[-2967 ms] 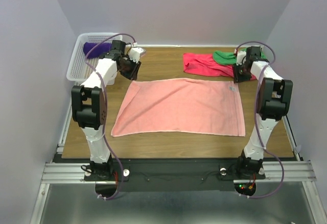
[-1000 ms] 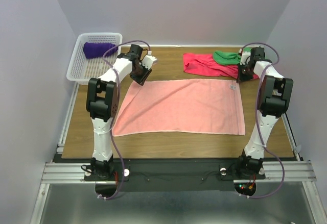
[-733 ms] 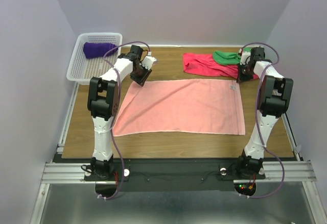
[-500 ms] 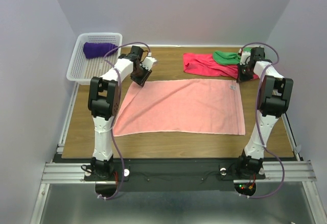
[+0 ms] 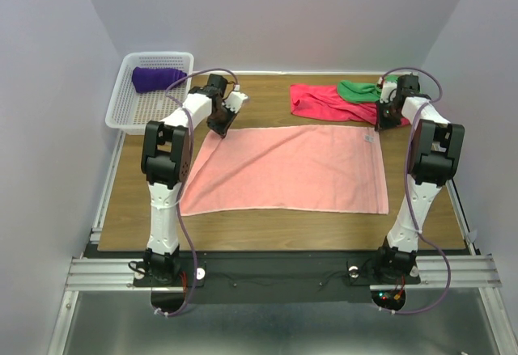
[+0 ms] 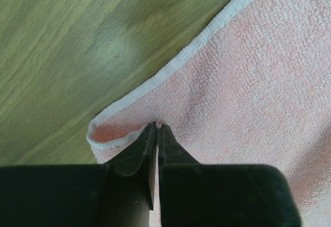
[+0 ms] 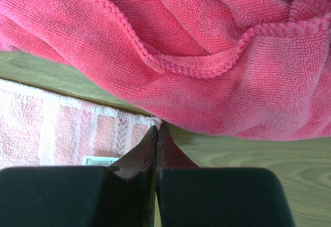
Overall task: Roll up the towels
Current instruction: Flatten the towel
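Left pincer (image 6: pixel 156 126) newly tight on flat salmon-pink towel (image 5: pixel 283 169), long axis left-right.

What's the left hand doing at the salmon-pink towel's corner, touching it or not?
Touching. The left wrist view shows the left hand closed on the salmon-pink towel, its corner puckered up at the tips.

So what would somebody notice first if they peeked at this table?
Probably the big salmon-pink cloth towel spread flat mid wooden table, with the left gripper pinching its far left corner and the right gripper shut at its far right corner. Next come the crumpled crimson towel and green towel heaped far right, and the rolled purple towel in the white mesh basket far left.
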### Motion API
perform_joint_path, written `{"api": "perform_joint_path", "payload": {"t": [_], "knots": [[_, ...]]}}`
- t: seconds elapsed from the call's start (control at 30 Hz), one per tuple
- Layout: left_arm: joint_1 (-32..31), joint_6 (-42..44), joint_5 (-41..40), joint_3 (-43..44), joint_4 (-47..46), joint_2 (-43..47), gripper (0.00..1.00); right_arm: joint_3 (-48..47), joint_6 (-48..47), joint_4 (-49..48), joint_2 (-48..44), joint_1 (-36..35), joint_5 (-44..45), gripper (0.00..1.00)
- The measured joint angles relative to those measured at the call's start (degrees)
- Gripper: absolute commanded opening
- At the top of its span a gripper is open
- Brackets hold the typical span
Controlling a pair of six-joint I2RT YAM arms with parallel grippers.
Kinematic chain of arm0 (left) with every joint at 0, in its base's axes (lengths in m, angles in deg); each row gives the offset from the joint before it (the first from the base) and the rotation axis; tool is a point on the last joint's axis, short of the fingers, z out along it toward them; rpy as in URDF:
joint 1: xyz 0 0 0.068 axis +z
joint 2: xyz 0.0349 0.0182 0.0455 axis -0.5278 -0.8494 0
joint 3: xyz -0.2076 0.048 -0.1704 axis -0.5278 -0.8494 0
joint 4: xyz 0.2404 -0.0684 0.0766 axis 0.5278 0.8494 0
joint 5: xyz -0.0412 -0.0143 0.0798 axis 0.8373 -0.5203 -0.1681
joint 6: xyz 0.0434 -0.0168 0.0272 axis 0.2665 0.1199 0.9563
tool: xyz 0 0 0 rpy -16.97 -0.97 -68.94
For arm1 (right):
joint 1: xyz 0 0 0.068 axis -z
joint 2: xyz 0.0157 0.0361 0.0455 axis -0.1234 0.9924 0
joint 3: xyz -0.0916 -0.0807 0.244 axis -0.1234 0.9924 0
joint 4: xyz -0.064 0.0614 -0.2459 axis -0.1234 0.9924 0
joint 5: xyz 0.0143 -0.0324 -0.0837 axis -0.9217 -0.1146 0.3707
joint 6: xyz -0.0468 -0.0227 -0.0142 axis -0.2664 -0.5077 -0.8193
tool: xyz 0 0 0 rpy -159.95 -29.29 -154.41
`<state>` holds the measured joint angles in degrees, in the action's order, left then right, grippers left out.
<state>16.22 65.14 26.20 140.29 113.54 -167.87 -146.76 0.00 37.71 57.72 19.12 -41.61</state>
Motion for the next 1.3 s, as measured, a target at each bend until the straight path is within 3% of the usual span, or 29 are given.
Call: {"api": "perform_joint_path", "payload": {"t": [0.27,0.6,0.87,1.3], "knots": [[1.46,0.55,0.02,-0.81,0.17,1.46,0.00,-0.04,-0.22,0.04,-0.02,0.13,0.04,0.01],[7.54,1.97,0.81,-3.30,0.74,11.34,0.00,-4.33,-2.12,0.11,-0.02,4.17,2.29,0.01],[6.51,1.64,2.67,-3.91,-0.11,11.15,0.00,-8.96,-4.55,0.09,1.97,5.53,3.63,0.01],[9.64,3.63,5.64,-5.11,-1.16,13.22,0.00,-1.25,-6.99,0.59,-6.01,5.81,0.11,0.01]]}}
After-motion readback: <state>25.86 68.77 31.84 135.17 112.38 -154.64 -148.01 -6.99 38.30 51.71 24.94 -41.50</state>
